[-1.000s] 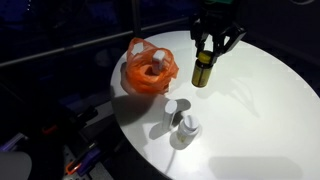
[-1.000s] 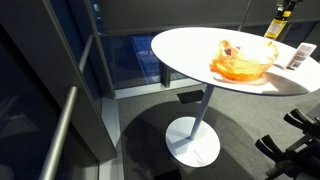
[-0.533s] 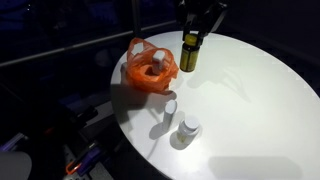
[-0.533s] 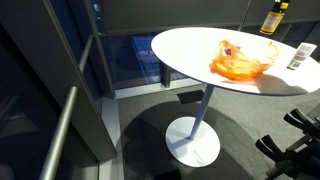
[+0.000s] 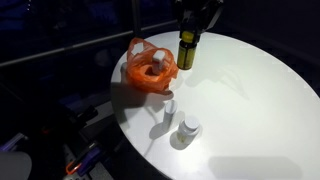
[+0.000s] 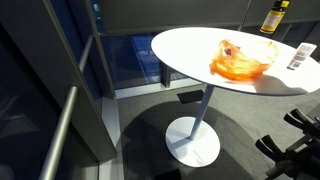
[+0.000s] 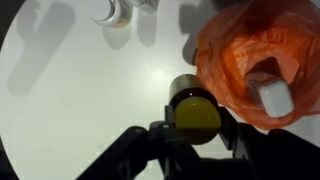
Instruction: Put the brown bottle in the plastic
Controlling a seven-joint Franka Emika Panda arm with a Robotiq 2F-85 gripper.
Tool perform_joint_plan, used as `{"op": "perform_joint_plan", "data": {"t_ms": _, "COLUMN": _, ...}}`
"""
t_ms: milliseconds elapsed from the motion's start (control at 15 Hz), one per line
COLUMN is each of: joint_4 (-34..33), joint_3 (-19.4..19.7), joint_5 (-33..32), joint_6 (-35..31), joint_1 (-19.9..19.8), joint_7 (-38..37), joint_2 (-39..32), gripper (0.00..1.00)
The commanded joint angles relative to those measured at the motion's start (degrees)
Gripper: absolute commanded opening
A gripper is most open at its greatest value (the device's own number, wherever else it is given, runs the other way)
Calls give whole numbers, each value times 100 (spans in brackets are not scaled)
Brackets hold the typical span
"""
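Note:
My gripper is shut on the brown bottle, which has a yellow cap and hangs upright above the white round table, just right of the orange plastic bag. The bag lies open with a white bottle inside. In the wrist view the bottle's yellow cap sits between the jaws, beside the orange bag. In an exterior view the bottle hangs above the table's far edge, behind the bag.
Two small white bottles stand on the table near its front; both also show in the wrist view. A white box stands at the table's right in an exterior view. The table's pedestal stands on a dark floor.
The gripper has lifted the brown bottle off the table and carried it left toward the orange bag. It moved little in the last half second.

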State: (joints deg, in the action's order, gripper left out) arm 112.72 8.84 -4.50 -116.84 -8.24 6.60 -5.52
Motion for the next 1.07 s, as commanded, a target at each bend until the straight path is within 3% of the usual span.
{"op": "perform_joint_plan", "data": {"t_ms": 0, "joint_4": 60, "joint_3": -65, "joint_5": 10, "joint_6": -130, "joint_1": 9, "joint_7": 93, "joint_2": 35, "gripper": 20}}
{"op": "perform_joint_plan", "data": {"t_ms": 1000, "joint_4": 515, "joint_3": -449, "joint_5": 119, "joint_6": -441, "joint_1": 280, "joint_7": 178, "joint_2": -66, "gripper": 20}}
